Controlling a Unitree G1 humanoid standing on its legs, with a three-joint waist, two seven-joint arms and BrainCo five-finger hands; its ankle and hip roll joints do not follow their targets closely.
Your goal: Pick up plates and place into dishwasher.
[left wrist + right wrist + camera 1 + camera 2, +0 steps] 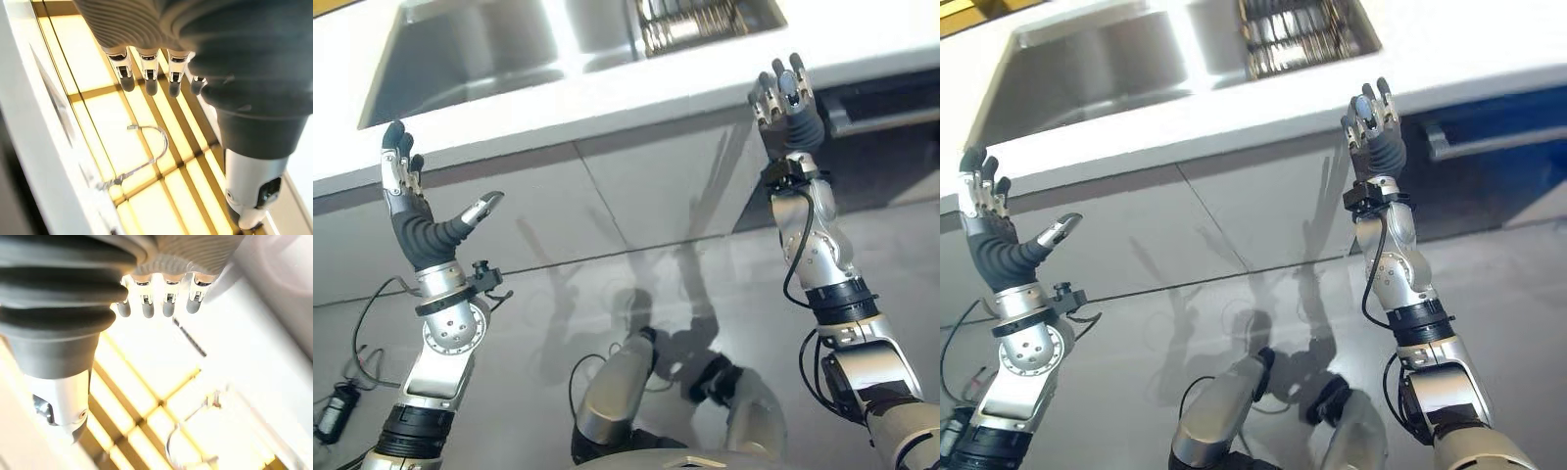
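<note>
Both hands are raised in front of the white counter [636,98], fingers straight and spread, nothing in them. My left hand [406,211] is up at the left, fingertips in front of the counter's front edge, thumb out to the side. My right hand [790,103] is up at the right, with its fingertips over the counter's edge. In the left wrist view the straight fingers [146,73] point past a curved tap [146,147]. The right wrist view has its fingers [161,298] straight too. A dark appliance front with a bar handle [1489,142] lies under the counter, right of my right hand.
A steel double sink [460,59] is set into the counter. Its right basin holds a wire rack [690,24]. Pale grey cabinet doors [607,196] run below the counter, down to a grey floor [901,255].
</note>
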